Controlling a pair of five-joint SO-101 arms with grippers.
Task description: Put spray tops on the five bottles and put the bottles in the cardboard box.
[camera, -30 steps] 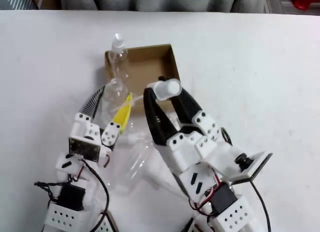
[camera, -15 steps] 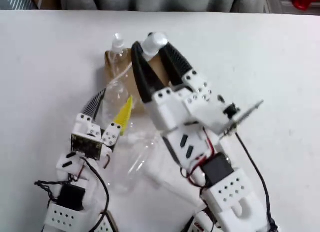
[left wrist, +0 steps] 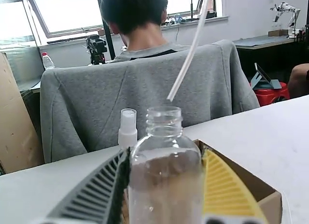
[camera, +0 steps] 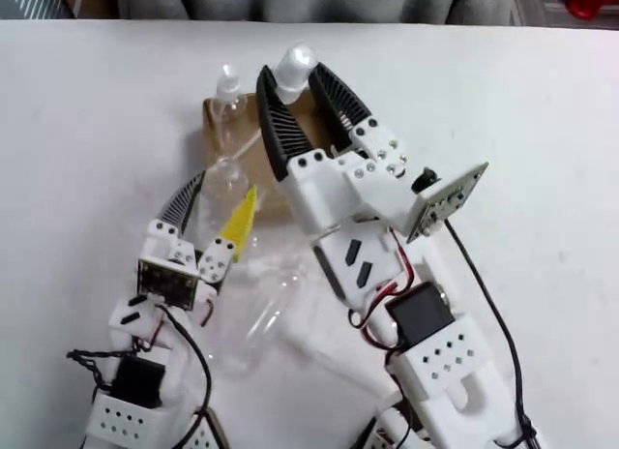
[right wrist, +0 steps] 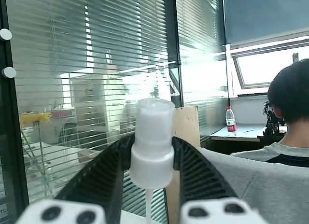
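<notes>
**Spray top held over open bottle**

The fingers of the right gripper [camera: 295, 76] are clamped on a white spray top [right wrist: 152, 142]. Its dip tube [left wrist: 190, 50] ends just above the uncapped neck of a clear bottle [left wrist: 164, 175]. The left gripper [left wrist: 164, 159], with one black and one yellow finger, grasps that bottle upright. Just beyond, a capped bottle [left wrist: 128, 130] stands in the cardboard box [left wrist: 256, 192].

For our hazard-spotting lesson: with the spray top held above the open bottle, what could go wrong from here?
1. The white dip tube hangs slanted from the white plastic spray top in the right tool; it could miss the open neck of the clear plastic bottle and bend.
2. Pressing down may tilt that bottle in the left tool.
3. The capped clear bottle close behind could be knocked over.
</notes>
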